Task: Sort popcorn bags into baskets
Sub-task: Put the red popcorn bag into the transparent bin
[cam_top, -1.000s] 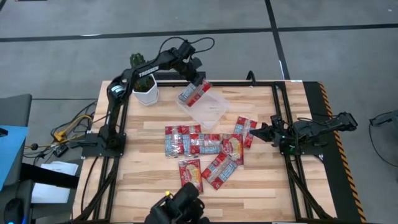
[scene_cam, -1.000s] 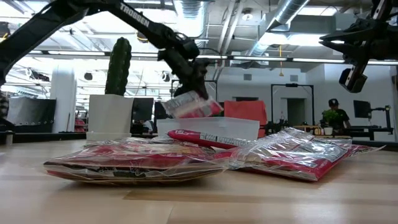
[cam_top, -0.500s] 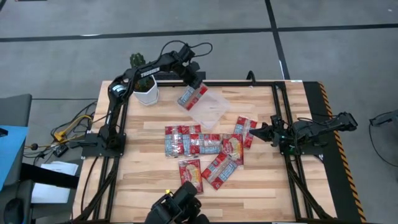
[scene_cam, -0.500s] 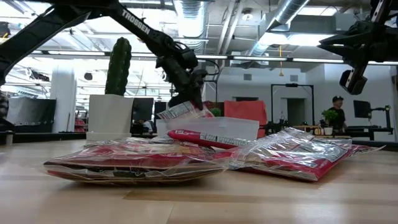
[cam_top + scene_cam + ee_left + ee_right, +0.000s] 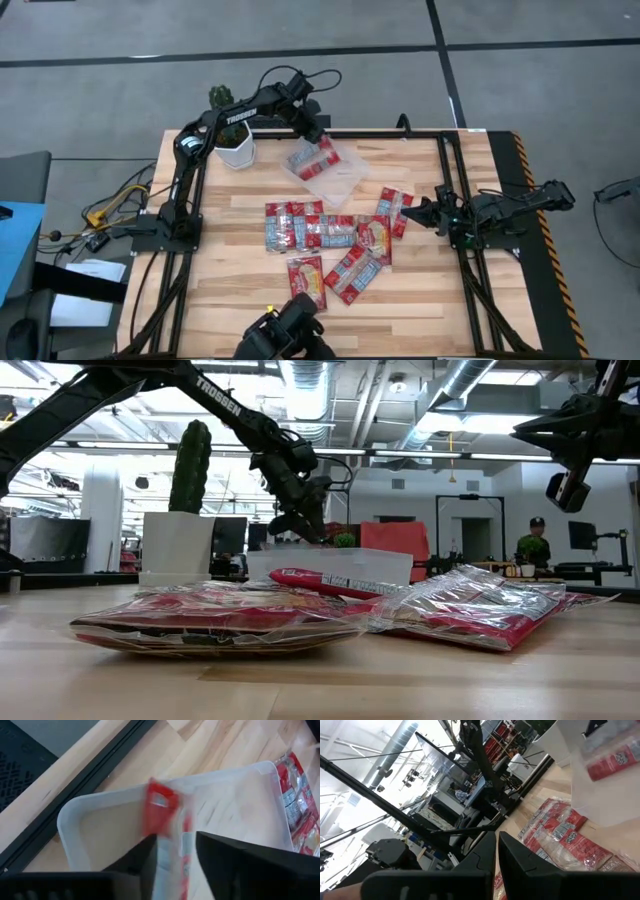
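Observation:
The clear tray (image 5: 346, 180) stands on the table's far middle. One red popcorn packet (image 5: 310, 160) lies in its left part; the left wrist view shows it blurred (image 5: 160, 812) on the tray floor (image 5: 235, 805). My left gripper (image 5: 313, 132) hovers open just above that packet and touches nothing. Several more packets (image 5: 330, 235) lie flat on the table's middle, some overlapping. My right gripper (image 5: 420, 212) waits shut over the table's right side, beside the pile's right end.
A white pot with a cactus (image 5: 235, 148) stands left of the tray, close to my left arm. Black frame rails (image 5: 445, 170) run along the far and right sides of the table. Bare wood lies toward the near left of the table.
My left gripper carried a packet a little toward the table's left and down over the tray. The packet has left the fingers and now lies in the tray's left part, and the gripper stays just above it.

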